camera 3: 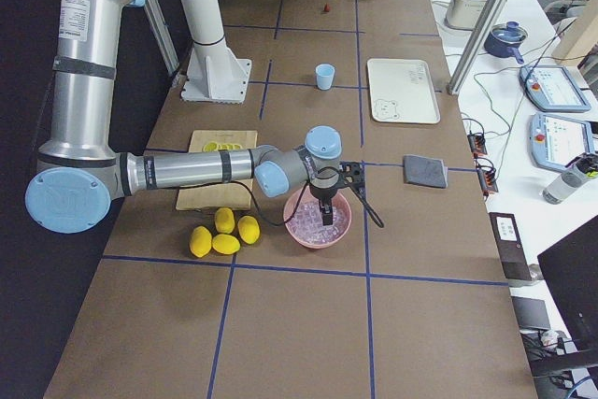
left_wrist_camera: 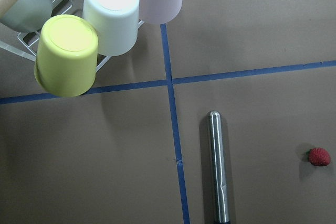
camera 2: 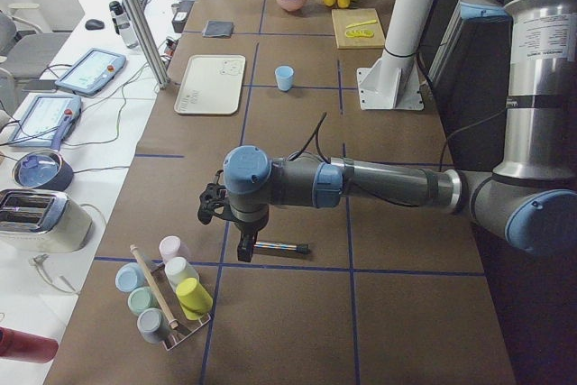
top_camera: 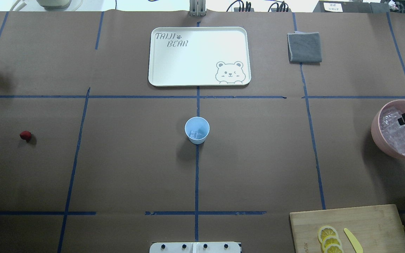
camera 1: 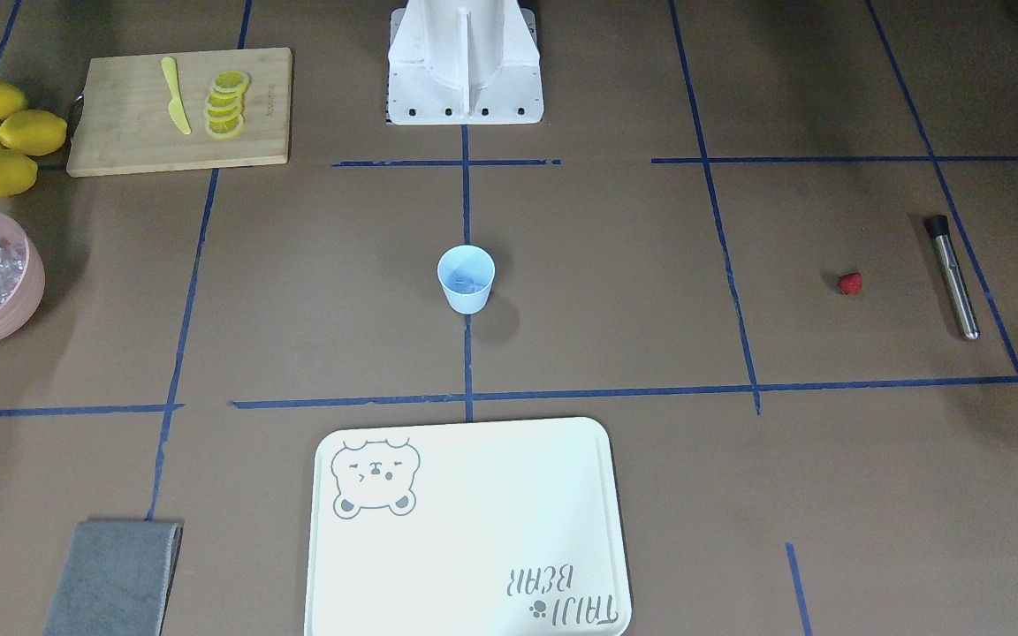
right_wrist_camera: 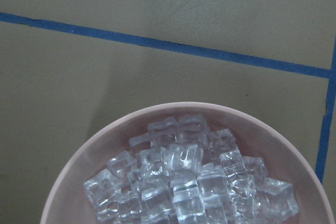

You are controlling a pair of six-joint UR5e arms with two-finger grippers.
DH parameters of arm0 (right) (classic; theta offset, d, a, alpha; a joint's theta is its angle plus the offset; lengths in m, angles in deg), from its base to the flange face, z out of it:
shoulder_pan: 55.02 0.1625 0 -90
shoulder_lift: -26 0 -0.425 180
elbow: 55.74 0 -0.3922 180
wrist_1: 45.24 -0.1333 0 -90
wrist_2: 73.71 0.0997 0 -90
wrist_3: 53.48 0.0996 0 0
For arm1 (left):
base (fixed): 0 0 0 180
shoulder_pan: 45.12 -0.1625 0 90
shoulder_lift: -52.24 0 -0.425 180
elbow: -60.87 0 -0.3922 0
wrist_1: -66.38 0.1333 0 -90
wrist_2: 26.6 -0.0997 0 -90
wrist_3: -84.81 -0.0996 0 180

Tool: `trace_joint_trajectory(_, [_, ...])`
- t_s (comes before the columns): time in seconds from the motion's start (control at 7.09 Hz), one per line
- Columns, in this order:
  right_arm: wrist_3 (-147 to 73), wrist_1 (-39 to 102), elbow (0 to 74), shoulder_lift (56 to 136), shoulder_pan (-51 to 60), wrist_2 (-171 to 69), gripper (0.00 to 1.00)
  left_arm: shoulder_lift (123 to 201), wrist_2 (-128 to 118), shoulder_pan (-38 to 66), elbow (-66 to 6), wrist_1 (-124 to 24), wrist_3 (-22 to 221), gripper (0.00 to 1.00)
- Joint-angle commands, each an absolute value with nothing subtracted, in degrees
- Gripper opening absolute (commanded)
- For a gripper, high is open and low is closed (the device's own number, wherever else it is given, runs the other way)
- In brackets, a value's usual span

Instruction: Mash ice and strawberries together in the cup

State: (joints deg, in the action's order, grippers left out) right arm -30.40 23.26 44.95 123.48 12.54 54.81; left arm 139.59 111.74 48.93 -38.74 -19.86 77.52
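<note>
At table centre, on blue tape line: light blue cup (top_camera: 197, 130), upright, few ice cubes (top_camera: 196, 134) inside. Well apart from cup, on robot's left side: strawberry (camera 1: 849, 283) on bare table, near steel muddler (camera 1: 952, 276), not touching it. Over muddler hangs left gripper (camera 2: 245, 248); spread or pressed together, cannot tell. Over pink bowl (camera 1: 30, 291), heaped with more ice, hangs right gripper (camera 3: 326, 214); only dark finger part shows, so pincer state cannot be told.
</note>
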Motion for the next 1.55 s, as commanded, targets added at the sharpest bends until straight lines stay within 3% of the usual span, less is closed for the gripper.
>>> trace_joint_trajectory(0.0, [-31.06,22.96,41.48,121.63,11.43,54.61,0.99,139.6,111.74,48.93,-38.8,-19.93,77.52,1.0])
trace_joint_trajectory(0.14, [-30.89,22.96,41.11,120.93,10.81,54.26,0.98,139.6,111.74,48.93,-38.8,-19.93,77.52,1.0])
trace_joint_trajectory(0.42, [-30.98,23.13,41.29,121.01,10.63,54.61,0.86,139.6,111.74,48.84,-38.8,-19.93,77.52,1.0])
trace_joint_trajectory(0.85, [-30.98,23.4,41.29,121.8,10.54,54.44,0.79,139.6,111.74,48.84,-38.71,-19.93,77.52,1.0])
trace_joint_trajectory(1.41, [-30.98,23.75,41.2,121.8,10.54,54.35,0.76,139.6,111.74,48.84,-38.71,-19.93,77.52,1.0])
